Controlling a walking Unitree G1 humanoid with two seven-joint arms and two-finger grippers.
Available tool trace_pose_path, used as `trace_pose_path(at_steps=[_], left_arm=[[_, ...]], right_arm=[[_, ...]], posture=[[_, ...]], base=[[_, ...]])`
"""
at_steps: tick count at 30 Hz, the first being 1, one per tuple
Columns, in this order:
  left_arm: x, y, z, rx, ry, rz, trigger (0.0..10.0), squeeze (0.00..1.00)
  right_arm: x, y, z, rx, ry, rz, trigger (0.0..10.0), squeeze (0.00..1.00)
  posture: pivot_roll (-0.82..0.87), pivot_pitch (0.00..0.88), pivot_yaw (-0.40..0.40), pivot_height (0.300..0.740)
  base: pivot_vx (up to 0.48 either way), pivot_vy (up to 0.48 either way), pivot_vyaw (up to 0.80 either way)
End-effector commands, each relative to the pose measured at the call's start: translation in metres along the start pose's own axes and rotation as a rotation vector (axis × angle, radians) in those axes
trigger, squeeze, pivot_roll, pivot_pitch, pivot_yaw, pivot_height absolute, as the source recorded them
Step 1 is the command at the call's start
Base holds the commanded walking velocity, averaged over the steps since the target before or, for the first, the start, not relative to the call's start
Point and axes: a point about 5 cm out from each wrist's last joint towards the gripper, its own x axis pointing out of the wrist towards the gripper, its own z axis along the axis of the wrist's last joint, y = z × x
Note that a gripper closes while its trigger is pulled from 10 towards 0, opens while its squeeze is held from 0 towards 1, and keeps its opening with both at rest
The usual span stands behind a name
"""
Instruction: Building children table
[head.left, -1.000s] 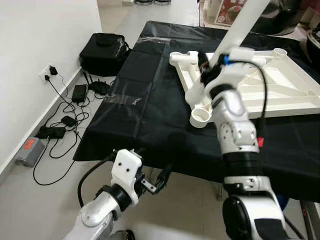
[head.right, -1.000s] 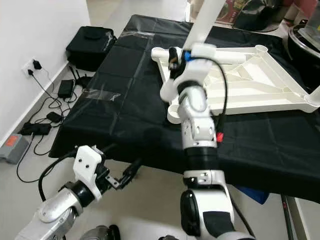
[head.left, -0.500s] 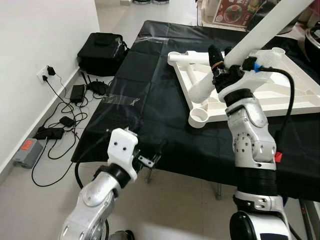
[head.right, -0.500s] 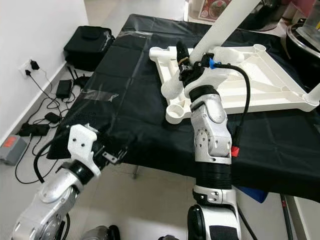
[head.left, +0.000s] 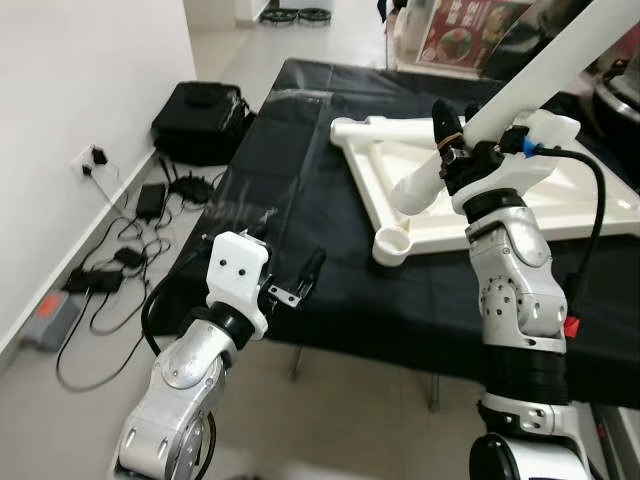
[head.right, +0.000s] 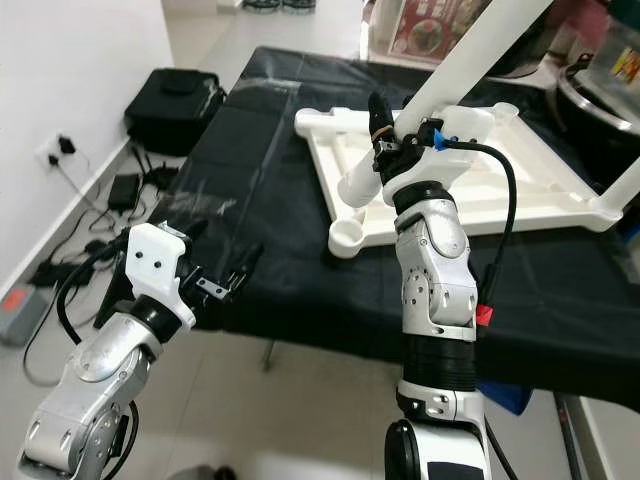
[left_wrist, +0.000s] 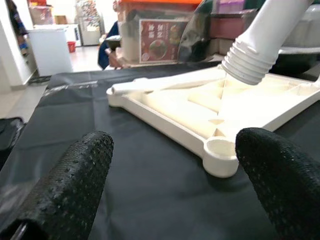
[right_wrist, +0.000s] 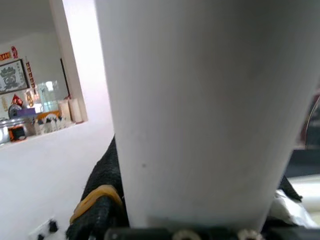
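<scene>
A white table top (head.left: 358, 170) lies upside down on the black-covered table (head.left: 290, 160), with a round corner socket (head.left: 390, 243) nearest me. My right gripper (head.left: 455, 150) is shut on a long white table leg (head.left: 560, 60). The leg slants up to the right, and its threaded end (head.left: 415, 192) hangs just above and beyond the socket. In the right wrist view the leg (right_wrist: 200, 100) is clamped against a black finger (right_wrist: 100, 200). My left gripper (head.left: 300, 280) is open at the table's front edge, pointing at the socket (left_wrist: 220, 152). Nothing lies between its fingers (left_wrist: 70, 185).
A black bag (head.left: 200, 120) sits on the floor left of the table. Cables and chargers (head.left: 120, 230) run along the white wall. Boxes and a picture stand behind the table, and a pot (head.right: 600, 90) is at the far right.
My left gripper has risen and moved to the cloth's front edge. The right gripper has tilted the leg further over to the right. The camera has shifted slightly.
</scene>
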Motion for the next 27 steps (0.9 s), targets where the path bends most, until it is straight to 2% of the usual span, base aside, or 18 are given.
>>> trace_pose_path(at_steps=[1,7,13,15,19,20,24,26,27], left_arm=[[0.0,0.003,-0.002,0.014,0.015,0.009,10.0,0.0],[0.0,0.005,-0.002,-0.003,0.017,0.032,10.0,0.0],[0.001,0.009,-0.002,0.015,0.027,0.056,10.0,0.0],[0.001,0.01,-0.002,0.011,0.025,0.062,10.0,0.0],[0.0,0.01,-0.002,-0.003,0.029,0.061,10.0,0.0],[-0.002,0.007,-0.003,-0.004,0.036,0.044,10.0,0.0],[-0.007,0.001,-0.009,-0.019,0.069,-0.003,10.0,0.0],[-0.015,-0.007,-0.017,-0.032,0.111,-0.054,10.0,0.0],[-0.02,-0.01,-0.022,-0.039,0.136,-0.069,10.0,0.0]], right_arm=[[0.0,0.0,0.001,0.003,0.01,0.002,10.0,0.0],[0.003,0.001,0.002,0.004,0.007,0.01,10.0,0.0],[0.007,0.001,0.003,-0.001,0.009,0.027,10.0,0.0],[0.008,0.002,0.003,0.017,0.018,0.052,10.0,0.0],[0.01,0.005,0.0,0.091,0.085,0.2,10.0,0.0],[0.011,0.003,0.002,0.08,0.099,0.242,10.0,0.0],[0.018,-0.008,0.006,0.089,0.119,0.275,10.0,0.0],[0.024,-0.022,0.014,0.095,0.112,0.295,10.0,0.0],[0.027,-0.029,0.013,0.083,0.141,0.326,10.0,0.0]], posture=[[0.13,0.105,-0.072,0.74],[0.13,0.109,-0.078,0.74],[0.13,0.115,-0.075,0.74],[0.14,0.116,-0.075,0.74],[0.14,0.12,-0.074,0.74],[0.14,0.122,-0.078,0.74],[0.14,0.124,-0.077,0.74],[0.14,0.129,-0.081,0.74],[0.13,0.14,-0.079,0.74]], base=[[0.469,0.0,0.0],[0.424,0.0,0.0],[0.0,0.0,0.0],[0.0,0.0,0.0],[0.0,0.0,0.0],[0.0,0.0,0.0],[0.0,0.0,0.0],[0.0,0.0,0.0],[0.0,0.0,0.0]])
